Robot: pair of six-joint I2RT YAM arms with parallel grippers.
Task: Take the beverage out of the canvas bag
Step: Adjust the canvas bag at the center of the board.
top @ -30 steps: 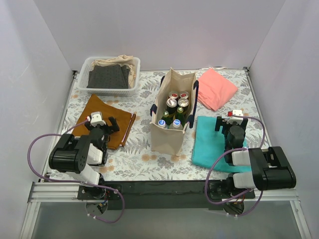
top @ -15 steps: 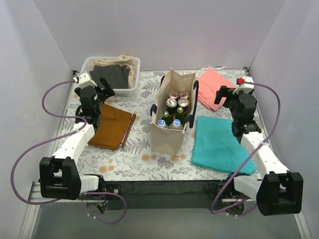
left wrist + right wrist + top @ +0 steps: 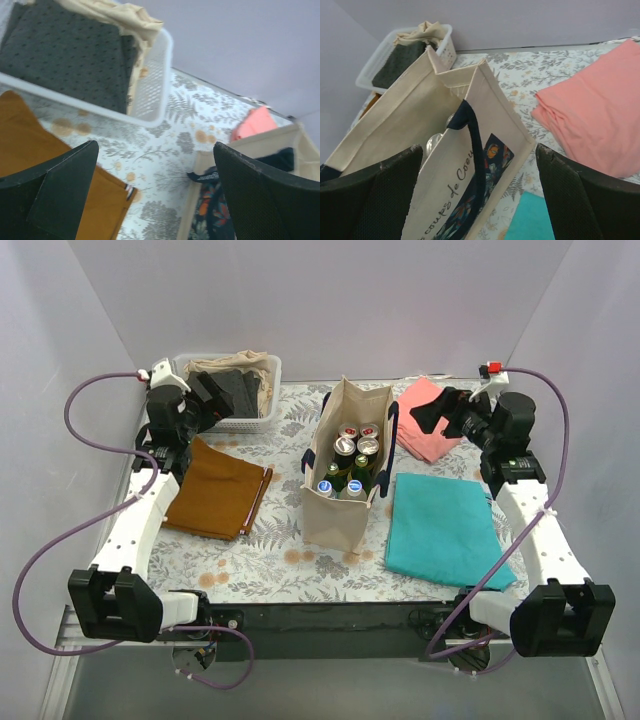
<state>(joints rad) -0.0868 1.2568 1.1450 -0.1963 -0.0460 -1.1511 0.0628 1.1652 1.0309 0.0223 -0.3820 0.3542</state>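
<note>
The beige canvas bag point(image 3: 335, 515) with dark navy handles stands upright mid-table, holding several cans point(image 3: 357, 440) and green bottles point(image 3: 360, 473). It also shows in the right wrist view point(image 3: 420, 150), where can tops peek over its rim, and at the lower right of the left wrist view point(image 3: 260, 150). My left gripper point(image 3: 212, 400) is open and empty, raised over the brown cloth at the far left. My right gripper point(image 3: 428, 416) is open and empty, raised over the pink cloth to the right of the bag. Both point toward the bag.
A white plastic basket point(image 3: 262, 420) with dark and beige cloths sits at the back left. A brown cloth point(image 3: 215, 495) lies left of the bag, a teal cloth point(image 3: 440, 530) right of it, and a pink cloth point(image 3: 440, 435) behind that. White walls enclose the table.
Both arms have shifted a little from mid-table toward the back, rising and turning inward toward the bag. The bag and drinks have not moved.
</note>
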